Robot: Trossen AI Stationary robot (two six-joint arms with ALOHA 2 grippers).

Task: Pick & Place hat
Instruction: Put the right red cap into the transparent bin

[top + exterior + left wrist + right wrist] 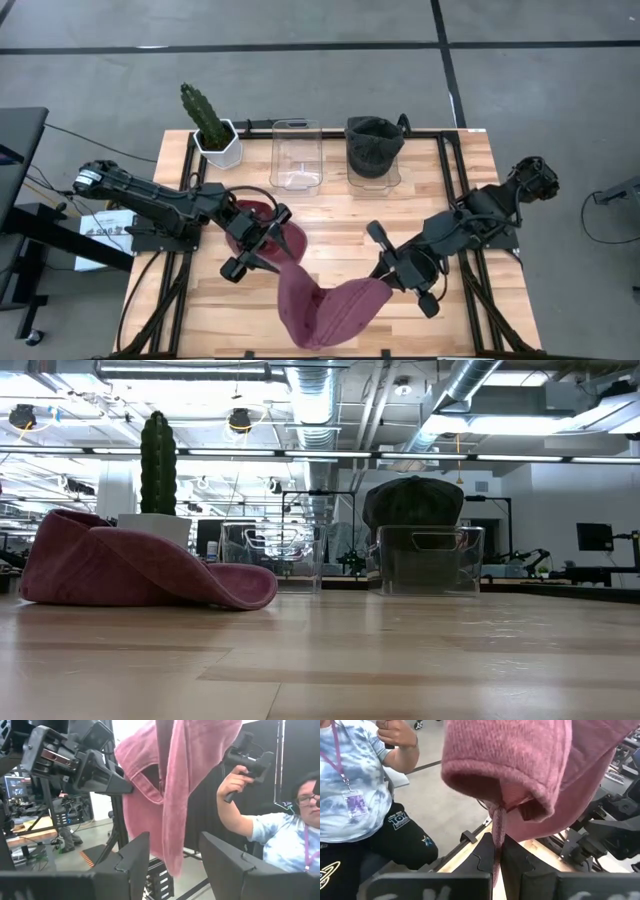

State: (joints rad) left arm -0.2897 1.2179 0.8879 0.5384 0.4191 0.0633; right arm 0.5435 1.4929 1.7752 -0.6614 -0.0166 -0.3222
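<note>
The pink knit hat point(325, 305), soft, light and floppy, sags at the table's 6 o'clock edge, its hem pinched in the right gripper point(497, 851) while the left gripper point(175, 860) is part open beside it.

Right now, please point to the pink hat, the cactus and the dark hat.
pink hat point(325, 310): high view, middle of the knitted body.
cactus point(203, 112): high view, green stem above the white pot.
dark hat point(373, 143): high view, crown, sitting in the clear bin.
</note>
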